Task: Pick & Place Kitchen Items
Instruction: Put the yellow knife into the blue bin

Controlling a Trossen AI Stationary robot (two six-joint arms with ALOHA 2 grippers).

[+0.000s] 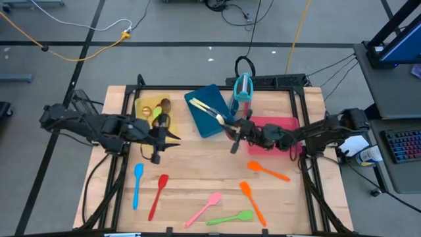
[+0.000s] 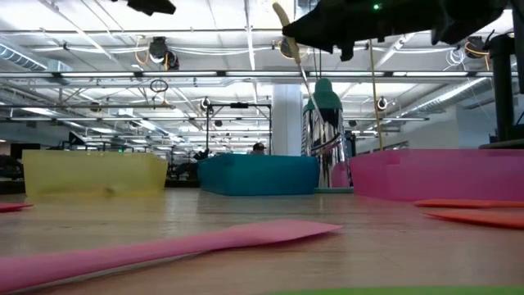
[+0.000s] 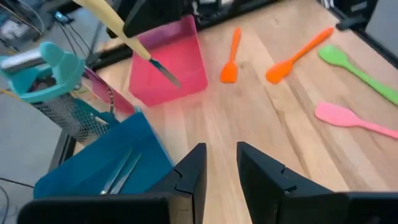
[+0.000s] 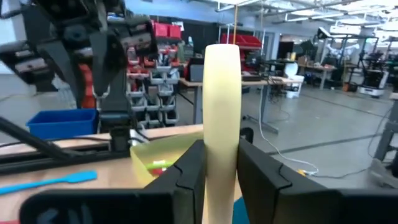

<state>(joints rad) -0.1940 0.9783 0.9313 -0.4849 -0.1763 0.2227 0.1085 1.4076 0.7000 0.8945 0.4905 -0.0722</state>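
Cream-handled metal knife (image 4: pixel 222 124), pinched by its handle in the right gripper (image 4: pixel 222 163) above the blue tray (image 1: pixel 205 112), left gripper (image 3: pixel 221 163) empty and parted over the table: slippage judged possible from the narrow hold.

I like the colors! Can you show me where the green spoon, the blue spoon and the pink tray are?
green spoon (image 1: pixel 231 218): high view, on its handle.
blue spoon (image 1: pixel 137 185): high view, on its handle.
pink tray (image 1: pixel 284 123): high view, on its bare floor.
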